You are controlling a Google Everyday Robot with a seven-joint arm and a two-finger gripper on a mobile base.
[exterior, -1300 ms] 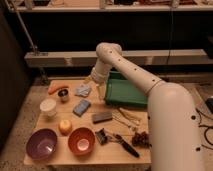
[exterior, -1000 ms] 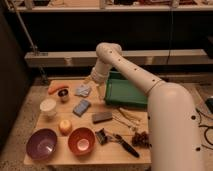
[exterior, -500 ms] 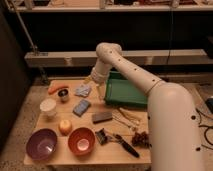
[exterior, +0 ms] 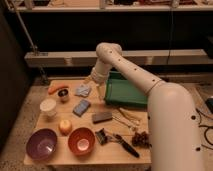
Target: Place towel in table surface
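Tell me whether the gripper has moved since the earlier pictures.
No. The gripper is where it was, well above the table between the towel and the left edge of the green tray.

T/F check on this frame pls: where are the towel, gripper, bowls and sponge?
1. The towel lies on the table, between the carrot and the green tray. True.
2. The gripper hovers over the orange bowl. False: it is at the back, well above the table.
3. The purple bowl sits in the tray. False: it is on the table's front corner.
4. The blue sponge lies nearer the front than the towel. True.
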